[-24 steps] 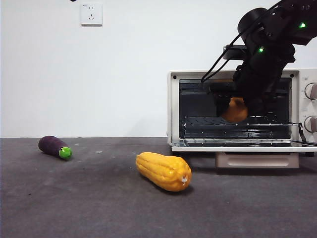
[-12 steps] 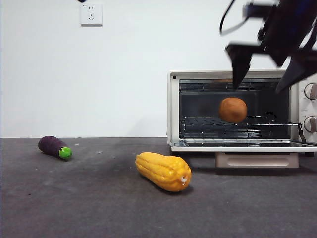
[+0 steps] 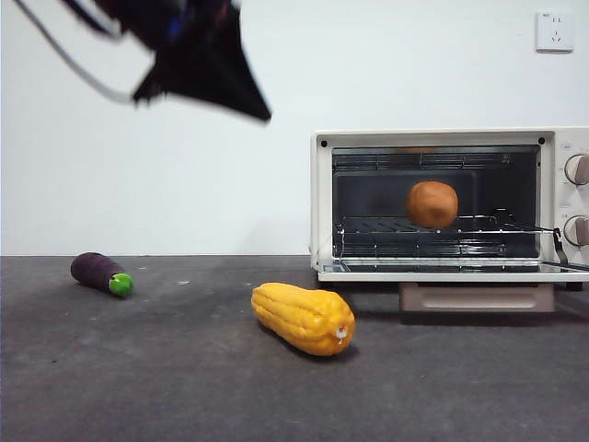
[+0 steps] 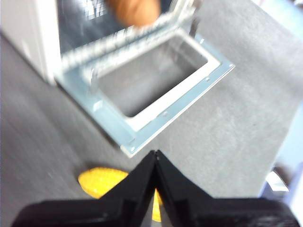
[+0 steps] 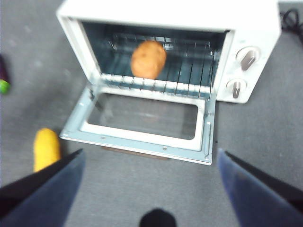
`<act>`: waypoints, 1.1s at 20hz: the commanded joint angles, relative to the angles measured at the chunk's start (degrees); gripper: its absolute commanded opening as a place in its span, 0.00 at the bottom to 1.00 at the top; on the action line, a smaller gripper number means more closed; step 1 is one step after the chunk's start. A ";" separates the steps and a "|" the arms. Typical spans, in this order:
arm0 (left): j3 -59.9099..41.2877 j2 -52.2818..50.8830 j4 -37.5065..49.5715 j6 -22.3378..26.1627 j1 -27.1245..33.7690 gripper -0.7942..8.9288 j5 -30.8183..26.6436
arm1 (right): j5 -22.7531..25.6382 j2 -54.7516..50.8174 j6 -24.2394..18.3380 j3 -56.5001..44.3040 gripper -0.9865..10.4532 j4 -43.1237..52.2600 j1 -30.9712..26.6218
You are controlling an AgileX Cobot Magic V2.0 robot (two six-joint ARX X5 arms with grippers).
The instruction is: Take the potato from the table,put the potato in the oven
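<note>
Dark grey rough table (image 3: 138, 387) under my arms, white wall behind, potato (image 3: 433, 203) on the oven (image 3: 322, 203) rack, my left gripper (image 4: 155, 156) clenched empty, my right gripper (image 5: 151, 163) spread wide, released.

I'm scanning for lettering and there is none I can read. The oven (image 3: 451, 204) shows a plain cream frame, with no brand mark legible on it from the front or from my wrist cameras. Its two knobs (image 3: 578, 169) have markings too small and blurred to make out. The wall socket (image 3: 554, 30) carries no readable print either.
</note>
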 commanded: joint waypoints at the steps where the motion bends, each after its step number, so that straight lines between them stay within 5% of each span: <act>1: -0.11 4.83 3.39 -6.34 3.45 0.07 6.05 | -1.73 -3.89 0.90 0.11 0.25 -1.25 0.04; 3: 0.66 8.74 4.90 -9.31 5.64 0.07 9.57 | -2.47 -6.56 1.51 0.24 0.11 -2.19 0.04; 8: 6.95 19.26 2.29 -10.54 7.82 0.07 16.52 | -4.70 -9.20 2.78 0.85 0.09 -5.75 0.04; 22: 26.36 39.36 -8.39 -10.23 7.10 0.07 12.96 | -5.20 -9.16 3.02 1.14 0.09 -11.41 0.04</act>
